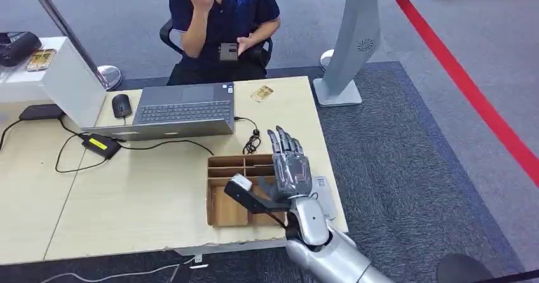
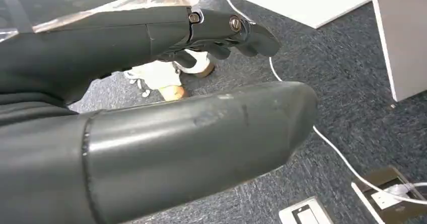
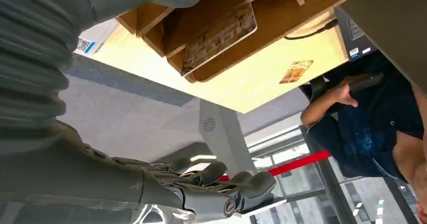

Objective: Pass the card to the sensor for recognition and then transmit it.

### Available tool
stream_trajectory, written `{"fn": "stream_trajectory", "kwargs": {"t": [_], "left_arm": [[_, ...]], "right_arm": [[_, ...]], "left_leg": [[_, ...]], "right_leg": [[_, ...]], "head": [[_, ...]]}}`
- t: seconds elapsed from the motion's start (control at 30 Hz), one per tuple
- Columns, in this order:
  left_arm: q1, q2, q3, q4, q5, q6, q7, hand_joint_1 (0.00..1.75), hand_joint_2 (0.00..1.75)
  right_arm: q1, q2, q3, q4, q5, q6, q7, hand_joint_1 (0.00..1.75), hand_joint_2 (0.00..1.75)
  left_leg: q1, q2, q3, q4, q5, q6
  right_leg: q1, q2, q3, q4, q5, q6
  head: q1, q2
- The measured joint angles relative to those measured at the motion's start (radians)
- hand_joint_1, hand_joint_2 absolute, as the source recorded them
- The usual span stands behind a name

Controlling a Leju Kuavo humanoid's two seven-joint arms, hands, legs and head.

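My right hand (image 1: 290,168) hovers over a wooden divided box (image 1: 230,212) at the table's front right. Its fingers are spread and pointing away from me, the thumb out to the left, and it holds nothing. In the right wrist view a patterned card (image 3: 219,34) lies in one compartment of the box (image 3: 151,17), apart from the fingers (image 3: 221,186). A second small card (image 1: 262,93) lies on the table beyond the box, near the laptop's right corner. My left hand (image 2: 166,98) hangs beside the table above the carpet, fingers straight and empty.
An open laptop (image 1: 181,110), a mouse (image 1: 121,105) and cables lie at the table's far side. A person (image 1: 219,22) sits behind it holding a phone. A white kiosk stand (image 1: 353,41) stands at the right. A black device (image 1: 16,46) sits on a white counter at the left.
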Motion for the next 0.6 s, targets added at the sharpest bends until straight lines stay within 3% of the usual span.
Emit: {"fn": "stream_trajectory", "kwargs": {"t": [0.37,0.6], "left_arm": [[0.0,0.0,-0.015,0.0,0.003,0.0,0.0,0.0,0.0],[0.0,0.0,-0.021,0.0,0.007,0.0,0.0,0.0,0.0]], "right_arm": [[-0.001,0.004,0.0,0.023,0.01,-0.008,0.009,0.0,1.75],[-0.001,0.005,0.0,0.023,0.027,-0.048,0.02,0.0,1.75]], "left_leg": [[0.0,0.0,0.0,0.0,0.0,0.0],[0.0,0.0,0.0,0.0,0.0,0.0]], "right_leg": [[0.0,0.0,0.0,0.0,0.0,0.0],[0.0,0.0,0.0,0.0,0.0,0.0]], "head": [[0.0,0.0],[0.0,0.0]]}}
